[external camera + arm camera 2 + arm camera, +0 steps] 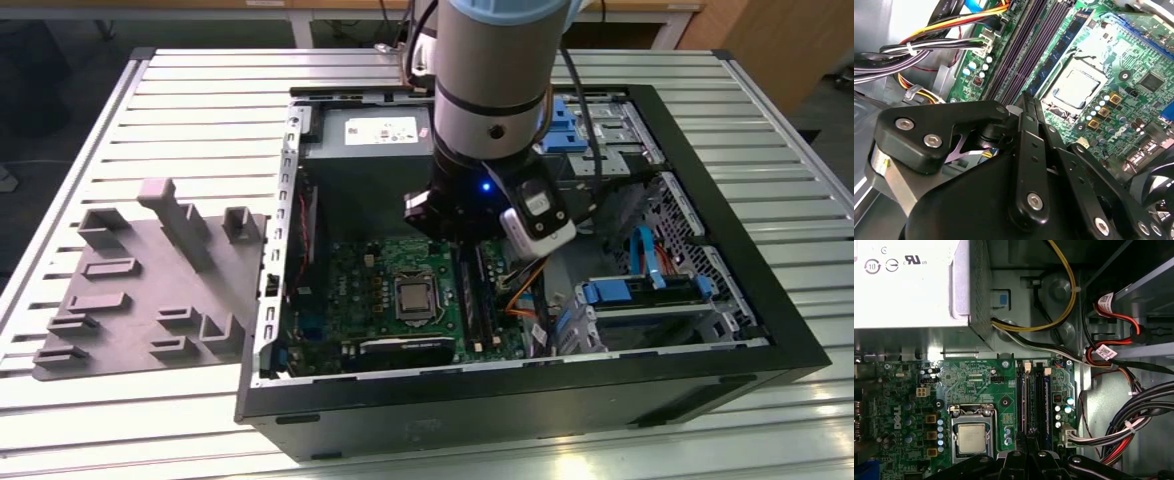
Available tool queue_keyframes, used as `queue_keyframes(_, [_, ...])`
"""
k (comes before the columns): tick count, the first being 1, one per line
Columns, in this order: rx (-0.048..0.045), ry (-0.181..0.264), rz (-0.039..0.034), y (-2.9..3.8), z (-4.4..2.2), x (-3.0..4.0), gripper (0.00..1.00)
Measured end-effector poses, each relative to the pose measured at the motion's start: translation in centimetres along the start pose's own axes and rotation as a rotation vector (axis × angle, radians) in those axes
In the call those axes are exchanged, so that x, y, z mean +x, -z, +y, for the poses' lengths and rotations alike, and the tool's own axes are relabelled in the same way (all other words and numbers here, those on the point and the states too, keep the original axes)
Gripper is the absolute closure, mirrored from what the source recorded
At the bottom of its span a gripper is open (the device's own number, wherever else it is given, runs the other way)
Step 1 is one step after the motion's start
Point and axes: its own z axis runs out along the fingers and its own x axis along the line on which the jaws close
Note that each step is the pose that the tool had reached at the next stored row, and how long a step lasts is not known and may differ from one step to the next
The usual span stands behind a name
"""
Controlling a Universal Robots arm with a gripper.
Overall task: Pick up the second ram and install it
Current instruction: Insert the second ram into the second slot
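Black metal gripper [1026, 107] sits low over the green motherboard [1114, 65], fingers drawn close together above the long black memory slots [1026, 45]. The thin bluish-green second ram [1045, 407] stands in a slot; grip on it cannot be told.

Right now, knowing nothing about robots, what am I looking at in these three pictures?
A robot arm reaches down into an open computer case lying on a slatted table. One camera off the arm gives the exterior view; two cameras ride near the arm's wrist. A gray fixture with upright posts lies on the table at the exterior view's left. In both wrist views the pincer hangs just above the long black memory slots on the green motherboard, beside the processor. I cannot tell whether it holds anything.
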Motion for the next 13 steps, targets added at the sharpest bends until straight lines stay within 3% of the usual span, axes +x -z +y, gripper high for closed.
queue_keyframes(13, [-0.0002, 0.0, -0.0001, -0.32, -0.05, -0.02, 0.89])
